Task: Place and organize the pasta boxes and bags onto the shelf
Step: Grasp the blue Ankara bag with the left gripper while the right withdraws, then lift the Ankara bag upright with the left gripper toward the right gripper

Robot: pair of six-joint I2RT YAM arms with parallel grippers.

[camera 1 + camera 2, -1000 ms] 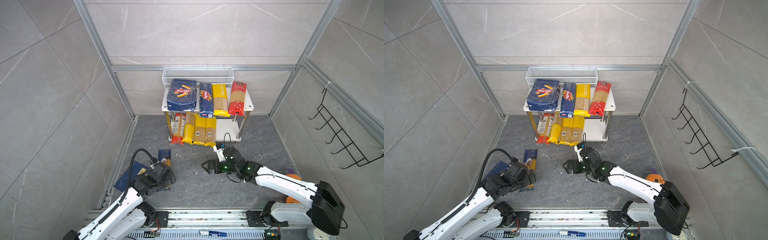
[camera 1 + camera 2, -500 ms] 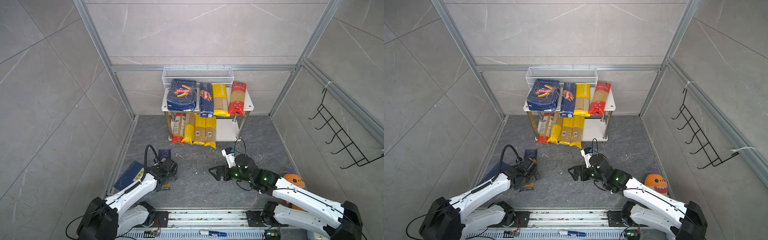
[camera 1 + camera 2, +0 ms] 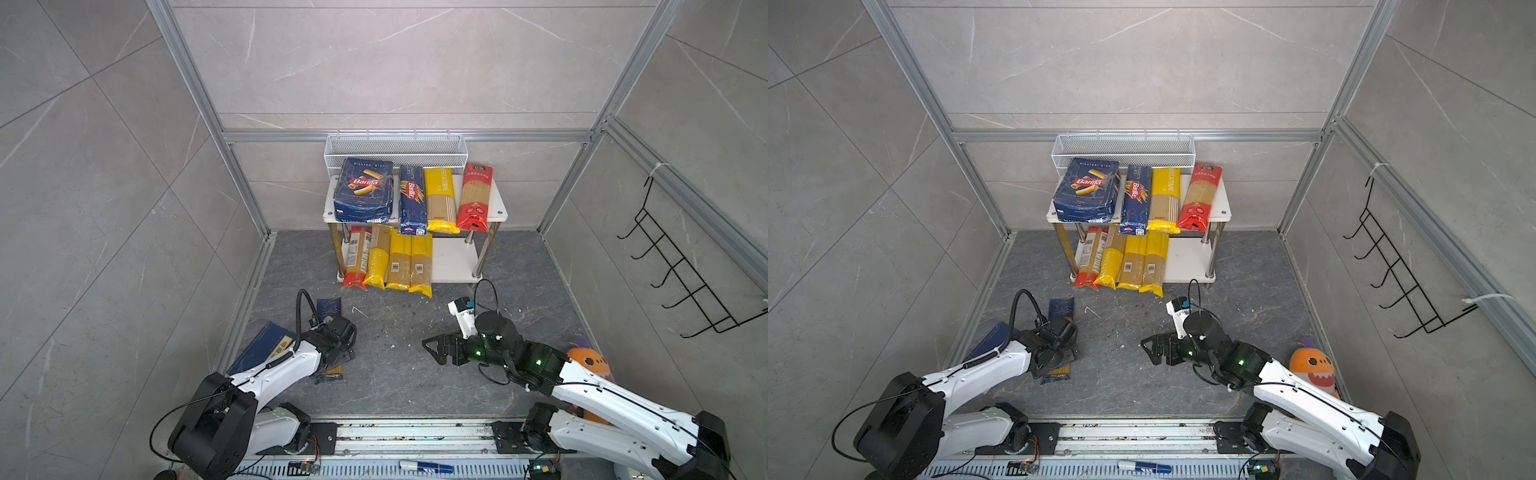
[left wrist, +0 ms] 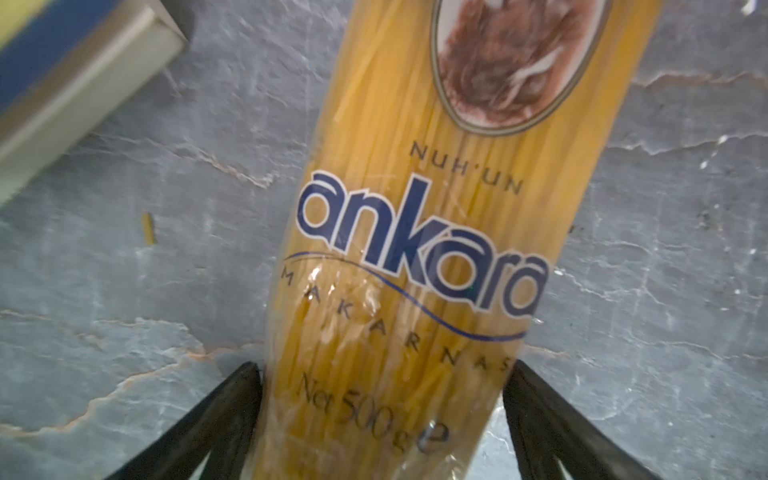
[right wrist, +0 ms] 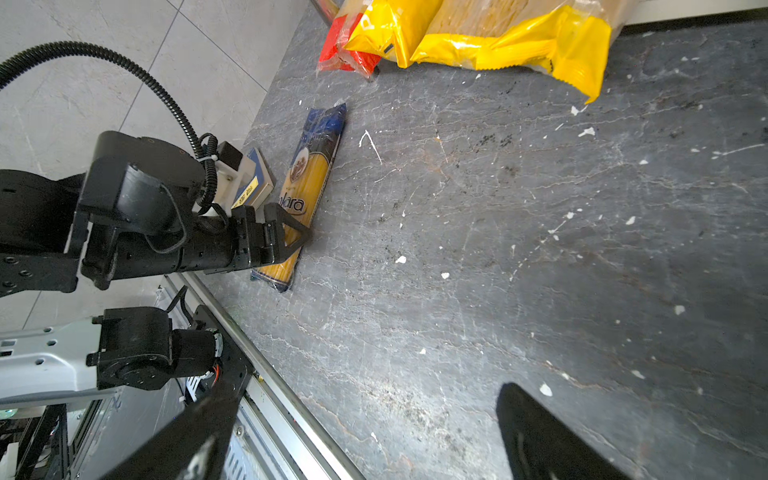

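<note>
The ankara bag (image 4: 415, 249) lies flat on the dark tabletop (image 4: 124, 291), well short of the shelf (image 3: 453, 257). The left gripper (image 4: 384, 374) straddles the bag toward its end nearer the robot. Its fingers (image 4: 232, 407) stand one at each long edge, right against the plastic, but whether they squeeze it I cannot tell. The right gripper (image 3: 434, 352) hovers spread wide and empty, well apart.
</note>
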